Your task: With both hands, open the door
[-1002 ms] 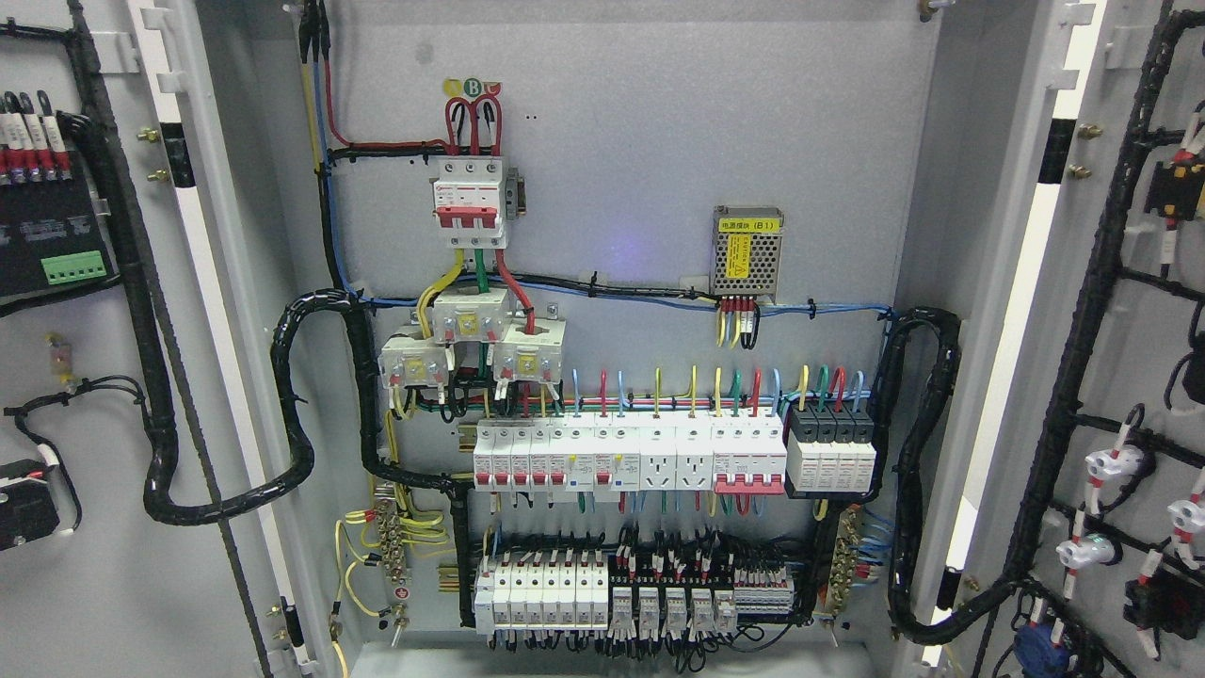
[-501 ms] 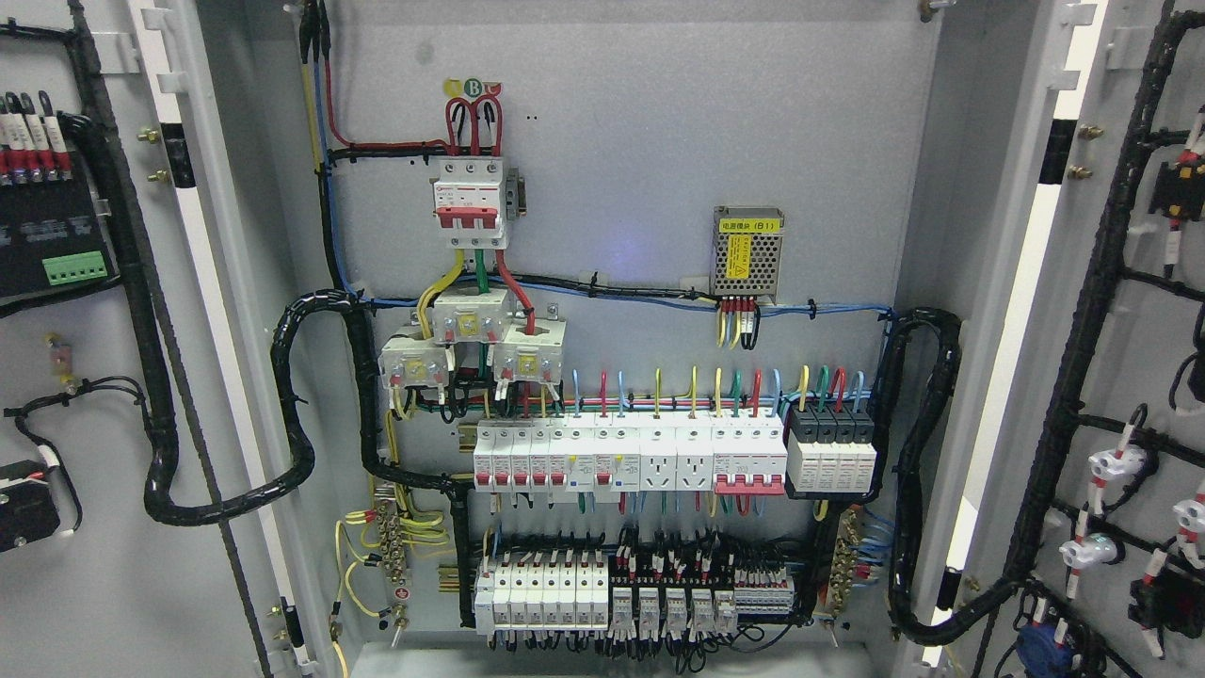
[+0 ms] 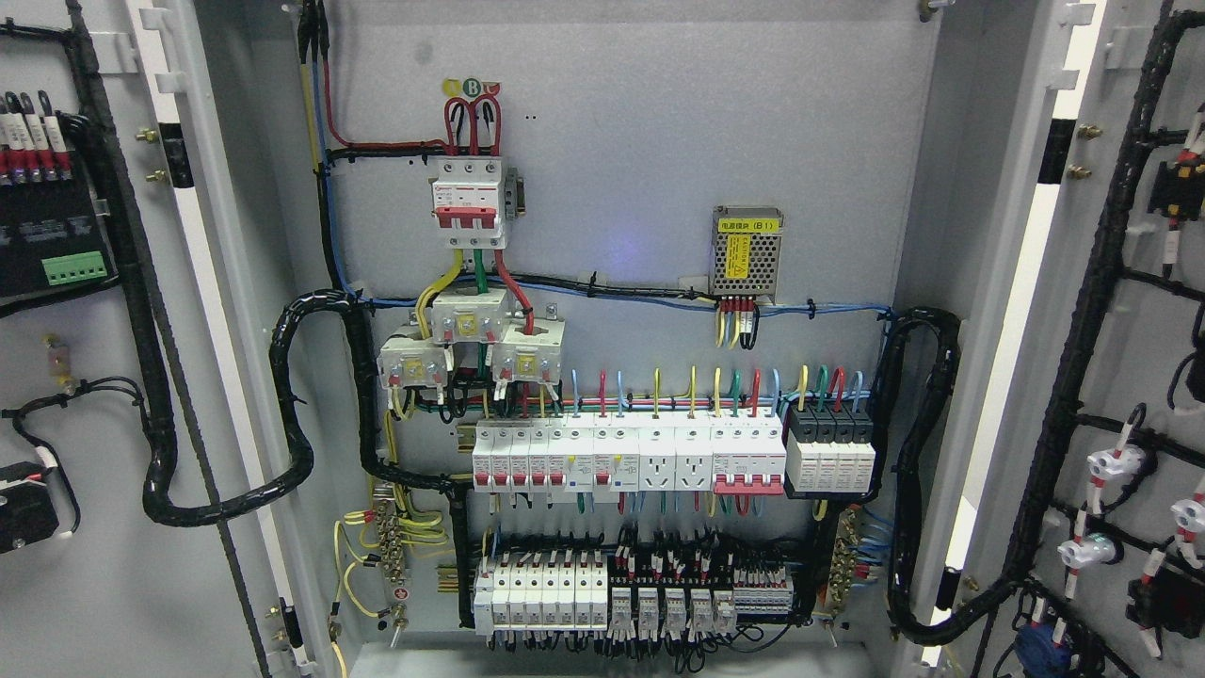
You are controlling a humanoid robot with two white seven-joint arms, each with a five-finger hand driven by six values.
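Both grey cabinet doors stand swung wide. The left door (image 3: pixel 104 584) shows its inner face with a black module and green terminal block at the picture's left edge. The right door (image 3: pixel 1144 104) fills the right edge, its inner face carrying black cable looms and white lamp backs. Between them the cabinet interior (image 3: pixel 659 141) is fully exposed. Neither of my hands nor any arm shows in the head view.
Inside, a red-and-white main breaker (image 3: pixel 466 202) sits upper left, a small metal power supply (image 3: pixel 747 250) upper right, and rows of white breakers (image 3: pixel 626 457) run across the lower half. Thick black cable bundles (image 3: pixel 292 414) loop from the cabinet to each door.
The view has shifted very slightly; the doors stay wide. No hand has come into view.
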